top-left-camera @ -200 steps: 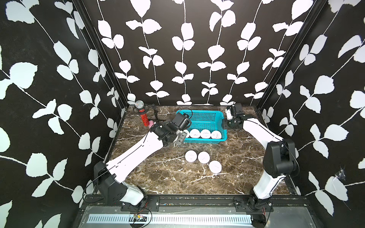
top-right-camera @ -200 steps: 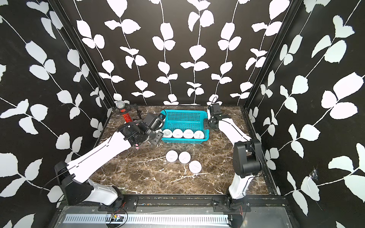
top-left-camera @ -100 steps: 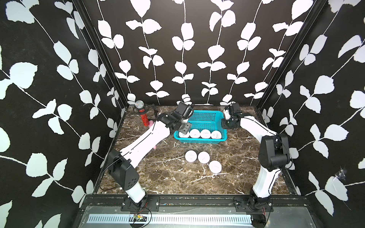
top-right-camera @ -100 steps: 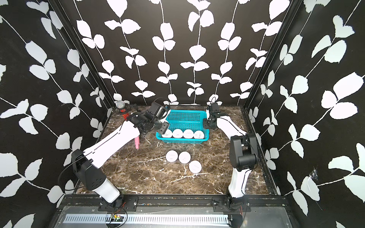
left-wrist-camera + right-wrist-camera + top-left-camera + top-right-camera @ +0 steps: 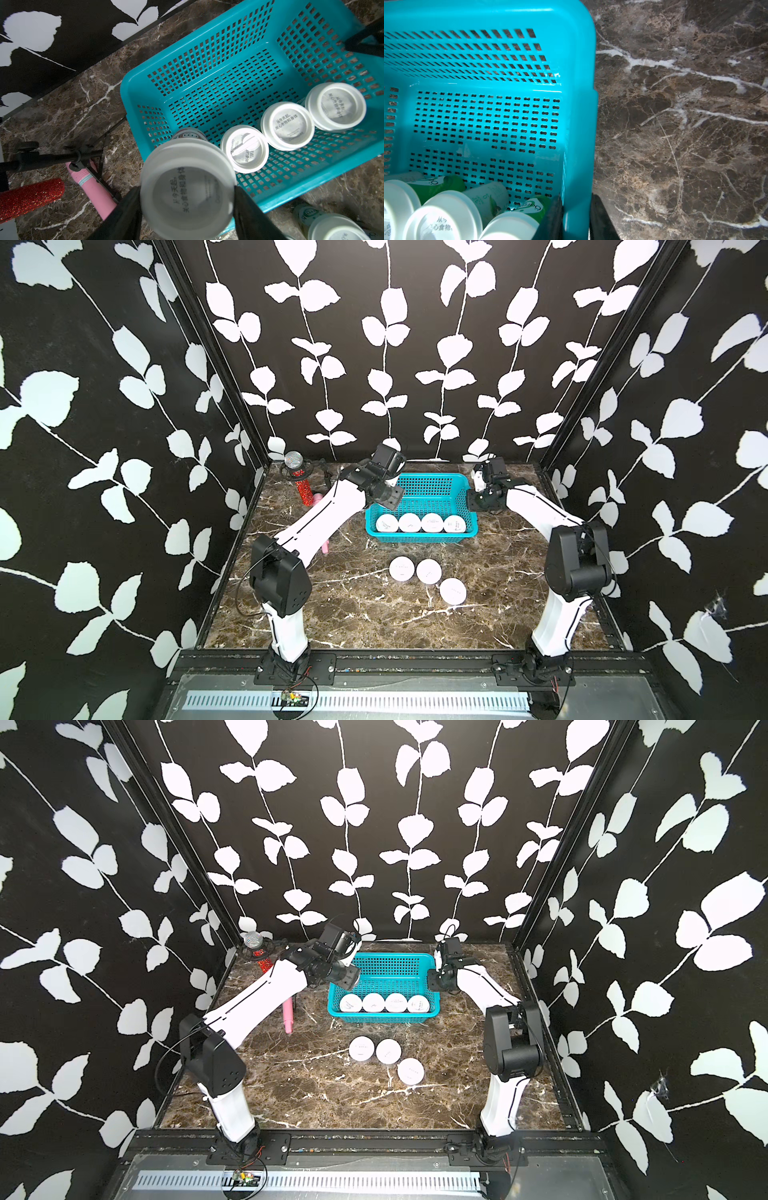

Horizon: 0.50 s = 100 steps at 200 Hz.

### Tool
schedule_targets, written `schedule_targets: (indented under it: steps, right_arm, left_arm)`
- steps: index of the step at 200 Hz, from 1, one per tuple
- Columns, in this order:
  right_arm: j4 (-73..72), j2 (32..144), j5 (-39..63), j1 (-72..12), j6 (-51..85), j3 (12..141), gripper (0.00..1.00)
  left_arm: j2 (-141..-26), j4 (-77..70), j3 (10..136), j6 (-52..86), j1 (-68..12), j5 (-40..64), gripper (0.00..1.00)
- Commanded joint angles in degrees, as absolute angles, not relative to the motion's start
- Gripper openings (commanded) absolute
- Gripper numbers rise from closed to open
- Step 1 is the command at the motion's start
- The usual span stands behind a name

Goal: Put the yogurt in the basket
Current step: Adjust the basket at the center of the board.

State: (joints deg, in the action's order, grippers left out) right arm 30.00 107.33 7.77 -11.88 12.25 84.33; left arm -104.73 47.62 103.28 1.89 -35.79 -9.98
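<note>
The turquoise basket point(image 5: 432, 477) point(image 5: 390, 955) stands at the back of the marble table, with a row of several yogurt cups point(image 5: 432, 523) point(image 5: 395, 1003) along its near wall. Three more yogurt cups point(image 5: 429, 571) point(image 5: 388, 1051) stand on the table in front of it. My left gripper point(image 5: 187, 197) point(image 5: 388, 497) is shut on a yogurt cup point(image 5: 188, 193), lid toward the camera, above the basket's point(image 5: 133, 83) left end. My right gripper point(image 5: 576, 216) point(image 5: 478, 499) is shut on the basket's point(image 5: 579, 104) right rim, one finger inside, one outside.
A red glitter microphone point(image 5: 301, 485) on a black stand sits in the back left corner. A pink slim bottle point(image 5: 287, 1015) point(image 5: 93, 189) lies left of the basket, under my left arm. Leaf-patterned walls close in three sides.
My left arm has carried the yogurt cup further back over the basket's left end. My right gripper has closed on the basket's right rim.
</note>
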Motion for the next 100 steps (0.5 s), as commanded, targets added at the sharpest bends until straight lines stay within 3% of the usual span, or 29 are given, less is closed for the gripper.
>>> schedule_targets:
  steps: [1, 100]
  right_arm:
    - [30.15, 105.06, 8.53, -11.69, 12.04, 82.16, 0.24]
    - [30.02, 104.6, 9.24, -11.73, 12.35, 81.41, 0.24]
  left_arm:
    - [-105.85, 47.46, 106.4, 1.58, -35.11, -8.55, 0.64]
    - [-116.19, 47.72, 114.04, 3.12, -31.51, -5.2, 0.64]
